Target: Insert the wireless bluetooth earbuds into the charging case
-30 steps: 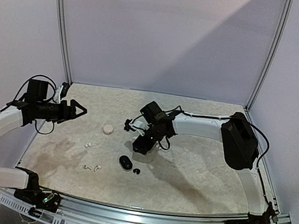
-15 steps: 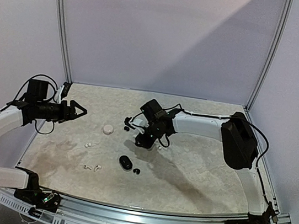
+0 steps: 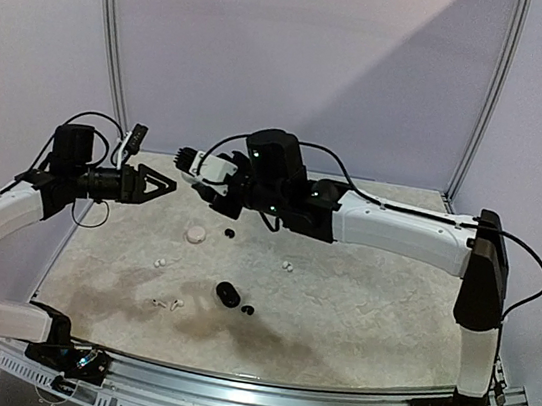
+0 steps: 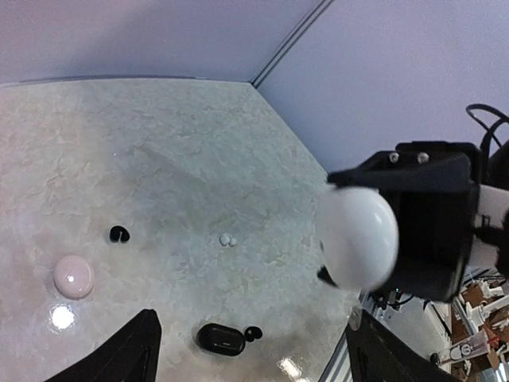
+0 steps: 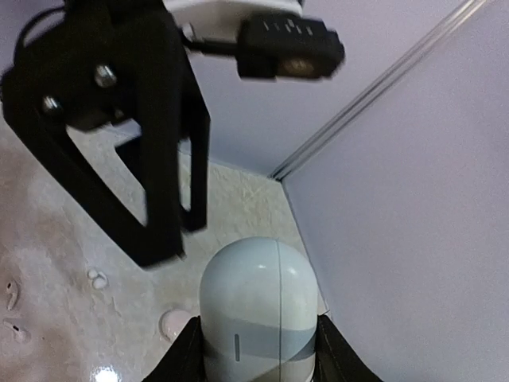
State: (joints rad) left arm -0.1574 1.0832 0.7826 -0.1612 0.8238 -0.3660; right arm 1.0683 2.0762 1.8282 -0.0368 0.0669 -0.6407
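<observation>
Above the back left of the marbled surface [image 3: 356, 316], the right claw [image 3: 201, 165] is clenched on a white pill-shaped charging case [image 5: 254, 306], holding it in the air with its rounded end towards the left claw [image 3: 167, 188]. The left claw hangs close in front of that case, its fingers [image 4: 119, 358] spread wide and grasping nothing. The wireless bluetooth earbuds all lie loose on the surface, none of them in a case. One black earbud [image 3: 229, 233] sits just right of a closed, pale pink round case [image 3: 196, 236]. A pair of white earbuds [image 3: 287, 265] lies farther right, the two touching or nearly so. Another pair of white earbuds [image 3: 160, 262] rests in front of the pink case, and two more pale earbuds [image 3: 168, 303] lie side by side nearer the front edge. A black charging case [image 3: 228, 295] sits near the middle, with the second black earbud [image 3: 248, 310] just beside it on its right. The black case is closed.
</observation>
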